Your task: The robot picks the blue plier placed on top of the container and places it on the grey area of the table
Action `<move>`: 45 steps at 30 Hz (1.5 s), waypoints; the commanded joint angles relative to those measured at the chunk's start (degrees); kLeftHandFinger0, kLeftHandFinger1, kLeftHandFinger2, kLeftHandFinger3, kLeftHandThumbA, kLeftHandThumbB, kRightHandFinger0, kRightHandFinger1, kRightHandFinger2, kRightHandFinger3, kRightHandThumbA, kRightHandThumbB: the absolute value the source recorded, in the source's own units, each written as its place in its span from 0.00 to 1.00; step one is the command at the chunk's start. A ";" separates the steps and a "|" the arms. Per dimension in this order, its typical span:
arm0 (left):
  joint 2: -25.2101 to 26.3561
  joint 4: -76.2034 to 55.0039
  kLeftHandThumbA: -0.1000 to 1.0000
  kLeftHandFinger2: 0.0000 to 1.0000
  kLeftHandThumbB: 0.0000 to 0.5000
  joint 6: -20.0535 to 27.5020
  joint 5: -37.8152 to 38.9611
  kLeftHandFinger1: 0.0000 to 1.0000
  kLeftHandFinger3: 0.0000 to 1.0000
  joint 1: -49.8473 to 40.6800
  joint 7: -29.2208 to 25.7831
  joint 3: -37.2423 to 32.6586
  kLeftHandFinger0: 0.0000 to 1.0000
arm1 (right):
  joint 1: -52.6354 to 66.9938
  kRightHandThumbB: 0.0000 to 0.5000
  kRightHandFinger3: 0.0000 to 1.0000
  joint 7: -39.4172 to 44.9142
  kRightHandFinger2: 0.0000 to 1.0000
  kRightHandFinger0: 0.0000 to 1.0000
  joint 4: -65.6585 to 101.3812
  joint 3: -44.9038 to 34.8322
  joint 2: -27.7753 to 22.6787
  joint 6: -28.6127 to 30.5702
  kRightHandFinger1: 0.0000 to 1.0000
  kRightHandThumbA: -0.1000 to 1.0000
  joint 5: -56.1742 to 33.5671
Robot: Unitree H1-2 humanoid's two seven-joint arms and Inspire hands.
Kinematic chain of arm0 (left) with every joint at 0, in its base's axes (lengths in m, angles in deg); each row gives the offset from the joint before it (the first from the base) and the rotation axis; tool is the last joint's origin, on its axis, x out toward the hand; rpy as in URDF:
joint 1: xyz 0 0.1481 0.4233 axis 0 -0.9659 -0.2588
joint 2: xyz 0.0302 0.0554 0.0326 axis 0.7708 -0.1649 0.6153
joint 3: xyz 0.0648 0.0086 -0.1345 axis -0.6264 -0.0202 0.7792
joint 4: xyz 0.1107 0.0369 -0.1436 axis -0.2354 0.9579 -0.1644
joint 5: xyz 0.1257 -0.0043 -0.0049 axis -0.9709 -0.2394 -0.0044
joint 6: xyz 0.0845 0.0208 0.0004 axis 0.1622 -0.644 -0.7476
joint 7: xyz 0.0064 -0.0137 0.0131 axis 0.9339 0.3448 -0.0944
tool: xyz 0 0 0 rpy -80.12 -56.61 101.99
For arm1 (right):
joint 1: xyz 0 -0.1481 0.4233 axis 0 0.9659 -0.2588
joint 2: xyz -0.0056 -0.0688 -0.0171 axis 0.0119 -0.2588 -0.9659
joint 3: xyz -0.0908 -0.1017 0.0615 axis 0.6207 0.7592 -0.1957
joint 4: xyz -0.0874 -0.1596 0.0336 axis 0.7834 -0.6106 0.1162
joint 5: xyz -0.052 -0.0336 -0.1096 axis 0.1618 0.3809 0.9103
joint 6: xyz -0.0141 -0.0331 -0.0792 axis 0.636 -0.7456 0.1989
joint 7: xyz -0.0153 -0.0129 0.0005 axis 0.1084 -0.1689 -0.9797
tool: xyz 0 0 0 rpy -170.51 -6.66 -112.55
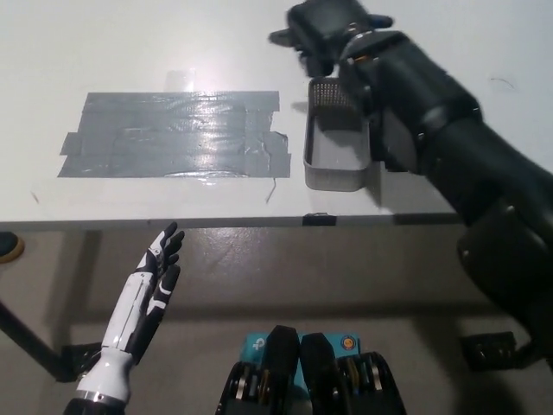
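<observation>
My black right hand (327,33) hovers above the far end of the grey container (333,156), just past its left rim, with the fingers closed. A dark end of the plier (279,37) sticks out to the left of the fist; the middle of the tool is hidden inside the hand, and a dark blue handle end shows to the right of it. The container's floor looks bare. The grey taped area (173,134) lies on the white table to the left of the container. Below the table's front edge, my white left hand (149,290) rests open with its fingers spread.
The table's front edge (216,223) runs across the middle of the picture, with a small black clip (315,219) on it. My right forearm (432,130) covers the table right of the container. A brown round thing (7,246) sits at the far left below the table.
</observation>
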 commanded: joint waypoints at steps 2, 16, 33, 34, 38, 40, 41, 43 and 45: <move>0.55 -1.96 0.95 1.00 0.22 0.18 -0.03 1.00 1.00 0.33 0.52 -0.10 1.00 | -5.83 0.65 0.56 -3.64 0.20 0.00 -0.42 -0.75 3.22 0.96 0.00 0.00 0.82; 0.87 -2.66 0.93 1.00 0.20 -0.25 -0.32 1.00 1.00 0.77 1.18 -0.48 1.00 | -1.45 0.74 0.51 -9.90 0.02 0.00 -4.58 -0.20 12.52 3.67 0.00 0.00 1.17; 1.25 -3.14 0.87 1.00 0.15 -1.05 -0.85 1.00 1.00 1.84 1.77 -1.12 1.00 | -0.42 1.00 1.00 4.41 1.00 1.00 -5.71 -11.66 11.71 3.92 1.00 0.68 -7.69; 1.30 -2.96 0.87 1.00 0.15 -0.88 -0.92 1.00 1.00 1.94 1.89 -1.21 1.00 | -0.45 0.98 1.00 4.37 1.00 1.00 -5.50 -12.37 11.43 4.32 1.00 0.70 -7.69; 1.43 -2.59 0.87 1.00 0.14 0.10 -1.98 1.00 1.00 1.83 1.97 -1.88 1.00 | -0.71 0.94 1.00 4.34 1.00 1.00 -4.72 -13.15 10.10 4.27 1.00 0.76 -6.99; 1.52 -2.60 0.87 1.00 0.17 0.07 -2.37 1.00 1.00 1.77 1.84 -2.06 1.00 | -0.88 0.96 1.00 3.21 1.00 1.00 -4.36 -13.03 9.29 4.26 1.00 0.79 -6.42; 1.54 -2.62 0.87 1.00 0.17 0.01 -2.13 1.00 1.00 1.76 1.89 -2.10 1.00 | -0.99 0.96 1.00 3.06 1.00 1.00 -4.32 -12.90 9.09 4.04 1.00 0.81 -6.24; 1.60 -2.66 0.86 1.00 0.17 -0.06 -1.91 1.00 1.00 1.51 1.99 -2.17 1.00 | -1.13 0.97 1.00 2.91 1.00 1.00 -4.18 -13.06 8.47 3.91 1.00 0.86 -6.33; 1.54 -2.43 0.86 1.00 0.17 0.25 -1.94 1.00 1.00 1.47 1.86 -2.24 1.00 | -1.29 0.98 1.00 2.68 1.00 1.00 -3.89 -13.36 7.95 3.87 1.00 0.90 -6.58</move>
